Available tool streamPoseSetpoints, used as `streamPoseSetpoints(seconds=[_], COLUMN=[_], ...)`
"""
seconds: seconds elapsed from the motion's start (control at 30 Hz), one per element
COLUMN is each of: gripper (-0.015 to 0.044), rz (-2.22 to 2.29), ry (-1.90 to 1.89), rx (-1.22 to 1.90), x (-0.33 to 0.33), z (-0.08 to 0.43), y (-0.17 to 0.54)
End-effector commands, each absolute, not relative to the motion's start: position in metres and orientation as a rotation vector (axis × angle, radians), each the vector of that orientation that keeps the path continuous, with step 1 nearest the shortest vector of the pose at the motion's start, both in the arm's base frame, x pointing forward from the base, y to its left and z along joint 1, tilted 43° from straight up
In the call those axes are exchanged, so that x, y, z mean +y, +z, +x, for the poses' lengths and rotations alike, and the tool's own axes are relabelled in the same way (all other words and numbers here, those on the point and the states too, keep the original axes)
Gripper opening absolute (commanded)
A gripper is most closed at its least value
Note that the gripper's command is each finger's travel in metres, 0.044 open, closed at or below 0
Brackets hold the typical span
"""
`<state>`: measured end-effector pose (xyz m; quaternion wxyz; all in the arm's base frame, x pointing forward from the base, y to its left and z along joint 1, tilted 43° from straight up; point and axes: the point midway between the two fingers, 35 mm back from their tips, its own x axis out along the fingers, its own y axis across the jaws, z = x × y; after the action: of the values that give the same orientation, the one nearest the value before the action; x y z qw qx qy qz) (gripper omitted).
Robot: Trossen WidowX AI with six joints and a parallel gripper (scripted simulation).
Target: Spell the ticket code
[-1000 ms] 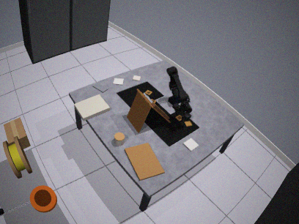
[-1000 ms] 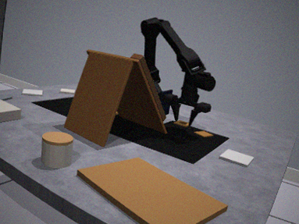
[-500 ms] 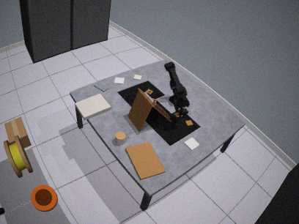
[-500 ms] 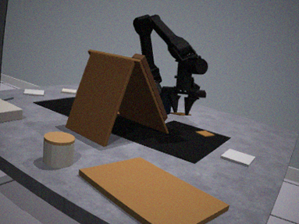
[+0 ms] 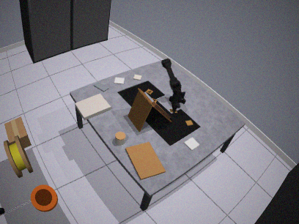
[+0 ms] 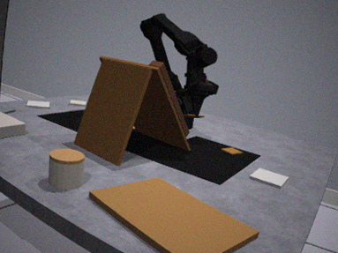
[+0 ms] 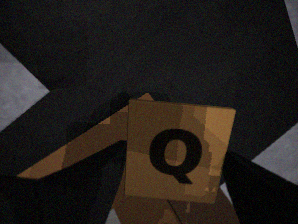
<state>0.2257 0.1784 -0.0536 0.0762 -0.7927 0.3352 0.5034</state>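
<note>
My gripper (image 5: 174, 109) (image 6: 194, 114) (image 7: 174, 153) is shut on the Q tile (image 6: 195, 116) (image 7: 139, 150), held flat and raised above the black mat, beside the board's sloping face. The letter faces the wrist camera. The tent-shaped wooden board (image 5: 139, 111) (image 6: 111, 108) stands on the mat; its letter rail is seen only edge-on or in part, and its contents cannot be read. Another tile (image 5: 189, 123) (image 6: 231, 150) lies on the mat's near right part. A further tile (image 5: 149, 91) lies at the mat's far left part. The ticket's code is not readable.
The black mat (image 5: 170, 137) (image 6: 208, 170) lies on the grey counter. A wooden slab (image 5: 145, 161) (image 6: 175, 217), a lidded round jar (image 5: 120, 137) (image 6: 66, 170) and a pale block (image 5: 92, 106) (image 6: 4, 125) stand near the front edge. A white card (image 5: 191, 143) (image 6: 269, 178) lies right of the mat.
</note>
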Motion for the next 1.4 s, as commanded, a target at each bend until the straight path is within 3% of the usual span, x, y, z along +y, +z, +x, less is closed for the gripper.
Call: streamPoseSetpoints(seconds=[0.0,1.37], gripper=[0.0,0.0], rz=[-2.317,-1.428], ry=[1.381,0.277], rx=[1.017,0.881], x=[0.175,0.103], z=[0.235,0.291], y=[-0.039,0.123])
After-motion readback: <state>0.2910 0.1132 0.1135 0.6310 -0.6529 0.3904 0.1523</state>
